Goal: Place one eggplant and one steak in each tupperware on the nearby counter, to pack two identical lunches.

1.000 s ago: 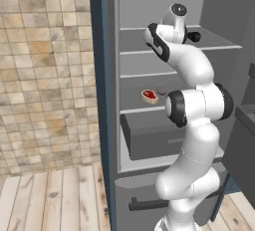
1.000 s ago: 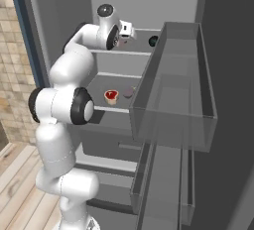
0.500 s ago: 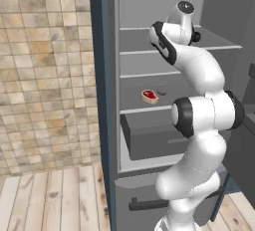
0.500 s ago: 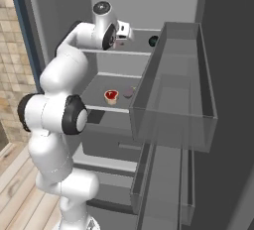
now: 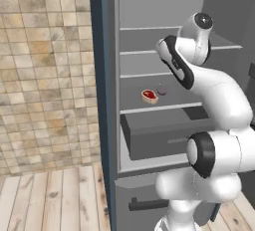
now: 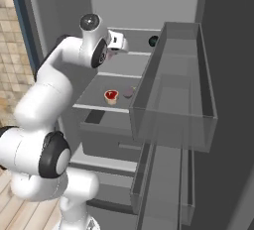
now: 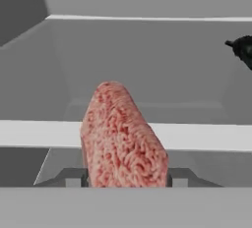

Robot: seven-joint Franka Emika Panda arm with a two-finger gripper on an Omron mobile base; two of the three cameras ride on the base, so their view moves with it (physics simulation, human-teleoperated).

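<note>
Now, in the hand view, your gripper (image 7: 125, 179) has closed its two tips on the sides of the pink meat (image 7: 123, 136), low down on it, so it looks held. I think this is one of the steaks. Keep pulling it slowly and straight back out of the fridge, and don't squeeze any harder. Watch the white shelf edge (image 7: 206, 137) just behind the meat so you don't bump it. Off to one side, this view also shows a dark thing with a little stalk (image 7: 242, 50), maybe an eggplant. In the left base view, the arm (image 5: 199, 80) reaches up to a high shelf and covers its own hand, but you get a clear look at a red steak (image 5: 149, 96) and a small purple thing (image 5: 162, 90) side by side on the shelf below, above a grey drawer (image 5: 159, 133). In the right base view, the gripper (image 6: 115, 40) is at the top shelf, with the dark thing (image 6: 154, 40) further along it. The big door bin (image 6: 173, 90) hangs close by, so swing out carefully.
</note>
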